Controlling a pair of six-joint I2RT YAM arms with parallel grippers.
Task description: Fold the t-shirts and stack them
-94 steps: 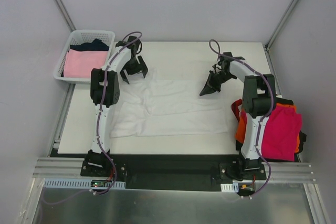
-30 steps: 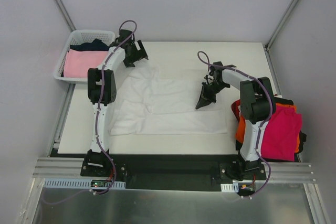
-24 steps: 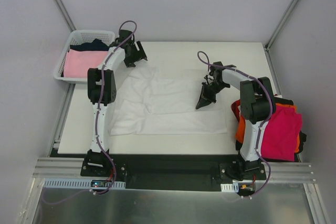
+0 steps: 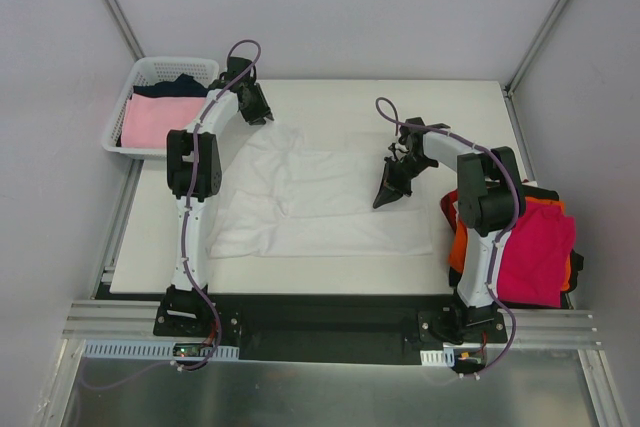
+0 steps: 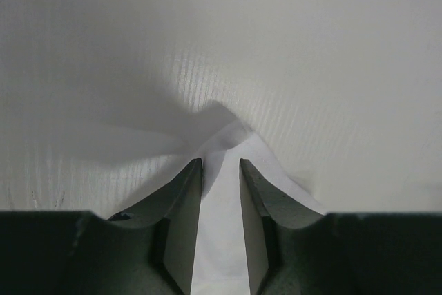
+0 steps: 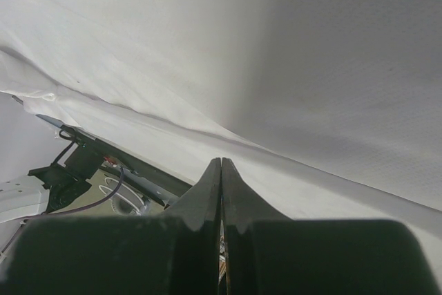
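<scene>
A white t-shirt lies spread and creased on the table. My left gripper is at its far left corner. In the left wrist view a raised peak of that shirt sits between the tips of my left gripper, whose jaws stand narrowly apart around it. My right gripper is shut, tips down on the shirt's right part. In the right wrist view my right gripper shows its jaws pressed together over the white cloth, with nothing seen between them.
A white lattice basket at the far left holds a pale pink shirt and a navy one. A magenta-red shirt lies over an orange one at the table's right edge, beside the right arm.
My left gripper's jaws have narrowed around the shirt's far left corner. Since three seconds ago both grippers have shifted; over the last second the right one has stayed still.
</scene>
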